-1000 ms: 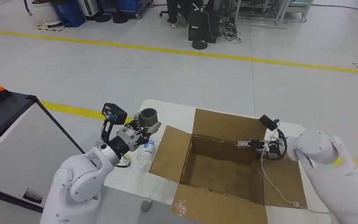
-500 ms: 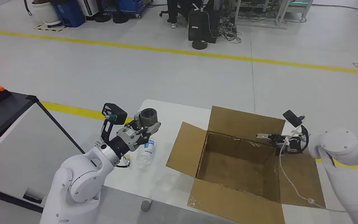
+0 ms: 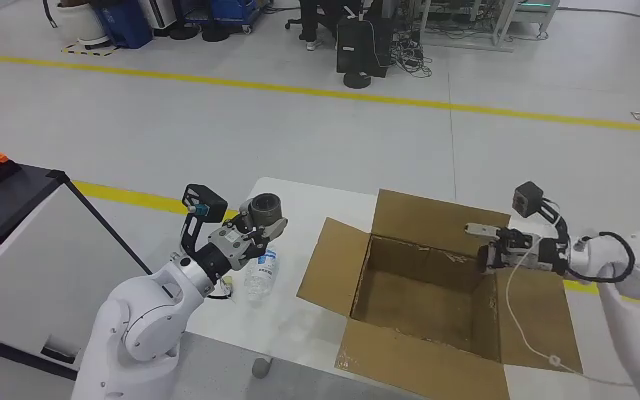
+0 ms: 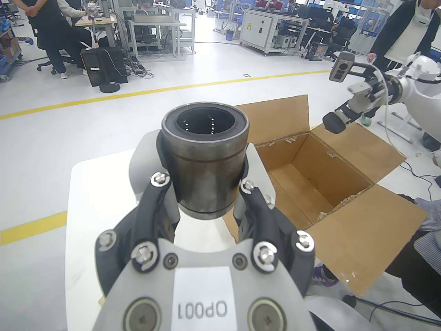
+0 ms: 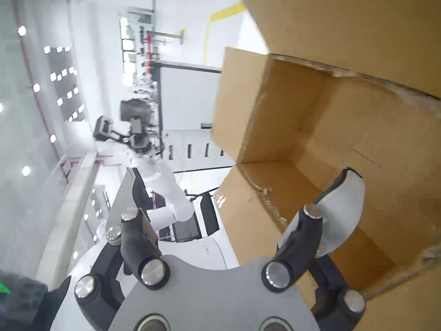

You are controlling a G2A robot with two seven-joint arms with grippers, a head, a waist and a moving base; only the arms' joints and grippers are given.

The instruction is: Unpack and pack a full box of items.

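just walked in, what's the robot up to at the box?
The left gripper is shut on a dark metal cylinder, held upright above the white table, beside the open cardboard box. The right gripper is open and holds nothing, at the box's opposite rim. The flaps are spread out, and no items can be seen inside the box. A plastic bottle lies on the table below the left gripper.

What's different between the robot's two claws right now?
The left gripper is shut on a dark metal cylinder; the right gripper is open and empty. The left is beside the open cardboard box; the right is over its opposite rim. Both look the same build.
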